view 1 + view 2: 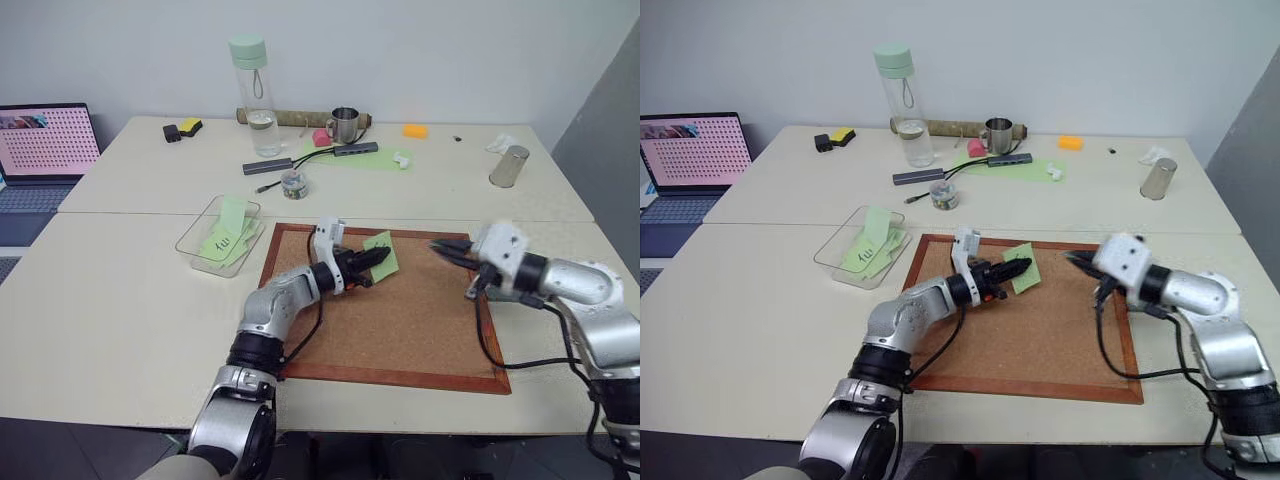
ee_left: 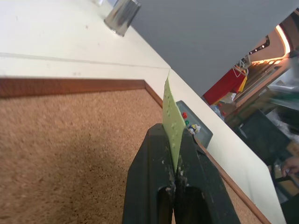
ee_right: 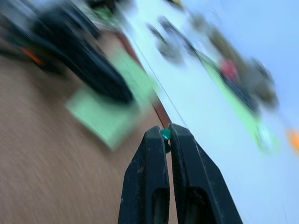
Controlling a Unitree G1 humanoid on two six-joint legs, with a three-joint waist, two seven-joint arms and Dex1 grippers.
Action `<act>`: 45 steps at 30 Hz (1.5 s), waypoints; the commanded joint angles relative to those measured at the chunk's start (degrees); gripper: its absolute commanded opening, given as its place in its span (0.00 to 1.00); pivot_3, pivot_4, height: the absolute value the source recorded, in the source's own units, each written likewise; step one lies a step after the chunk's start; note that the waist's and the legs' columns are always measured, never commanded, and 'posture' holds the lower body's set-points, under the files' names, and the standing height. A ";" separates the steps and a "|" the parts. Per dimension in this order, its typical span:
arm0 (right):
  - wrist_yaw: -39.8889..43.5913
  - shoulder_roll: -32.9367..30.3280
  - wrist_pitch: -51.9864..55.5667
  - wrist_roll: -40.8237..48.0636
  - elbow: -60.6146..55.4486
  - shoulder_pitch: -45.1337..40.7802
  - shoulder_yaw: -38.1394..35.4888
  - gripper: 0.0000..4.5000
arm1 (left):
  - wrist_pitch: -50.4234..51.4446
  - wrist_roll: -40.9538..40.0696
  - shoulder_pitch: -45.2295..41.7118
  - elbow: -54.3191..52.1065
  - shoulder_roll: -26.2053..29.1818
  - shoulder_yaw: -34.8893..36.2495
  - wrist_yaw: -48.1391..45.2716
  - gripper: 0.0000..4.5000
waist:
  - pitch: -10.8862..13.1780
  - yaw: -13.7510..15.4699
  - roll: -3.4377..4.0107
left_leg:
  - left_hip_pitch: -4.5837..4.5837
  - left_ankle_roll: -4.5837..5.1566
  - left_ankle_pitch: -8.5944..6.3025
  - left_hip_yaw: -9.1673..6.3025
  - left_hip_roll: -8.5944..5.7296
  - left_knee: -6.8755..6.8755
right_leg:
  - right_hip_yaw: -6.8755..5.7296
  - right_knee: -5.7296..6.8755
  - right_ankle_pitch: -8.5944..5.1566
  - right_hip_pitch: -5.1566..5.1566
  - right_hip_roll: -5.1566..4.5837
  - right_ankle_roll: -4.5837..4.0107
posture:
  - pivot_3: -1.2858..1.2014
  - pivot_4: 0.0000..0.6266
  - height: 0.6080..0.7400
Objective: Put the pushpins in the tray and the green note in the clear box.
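Though thin, green note between fingers

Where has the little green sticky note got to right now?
The green note is pinched at its edge in the left gripper, over the far part of the cork board, near the middle of the table and to the right of the clear box.

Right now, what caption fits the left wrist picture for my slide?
Left gripper shut on the green note above the cork board, pushpins in the tray beyond.
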 commanded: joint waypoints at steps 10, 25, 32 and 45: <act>-12.20 0.83 19.55 -0.26 8.78 1.80 -6.23 0.06 | 0.80 0.04 5.04 -16.21 4.86 -3.50 -0.68 0.00 | -0.01 -0.07 0.01 | 0.02 0.14 -0.08 0.04 -0.01 -0.01 | 0.03 0.04 0.00 0.00 0.01 -0.01 | 0.52 0.24 1.00; -9.69 -1.92 18.58 1.58 6.17 0.65 -7.07 0.75 | 2.50 -1.90 7.87 -26.55 8.52 -0.48 2.52 0.00 | -0.01 -0.22 0.02 | 0.01 0.17 -0.10 0.06 -0.01 -0.01 | 0.03 0.04 0.00 0.00 0.01 0.00 | 0.52 0.24 1.00; 5.77 -6.42 10.69 10.80 -4.56 -0.54 -6.92 0.89 | 6.27 -4.52 12.74 -37.10 17.65 9.27 7.03 0.00 | 0.01 -0.52 0.04 | 0.04 0.19 -0.11 0.05 0.05 -0.05 | 0.03 0.02 -0.01 0.00 0.08 0.01 | 0.52 0.24 1.00; 10.76 -4.44 23.63 25.01 -15.36 -15.41 2.17 0.89 | -2.40 6.05 8.19 -22.07 31.57 16.36 12.41 0.00 | 0.08 0.80 -0.06 | -0.09 0.21 -0.12 -0.24 -0.04 -0.02 | -0.24 -0.21 0.00 0.05 -0.05 -0.01 | 0.52 0.24 1.00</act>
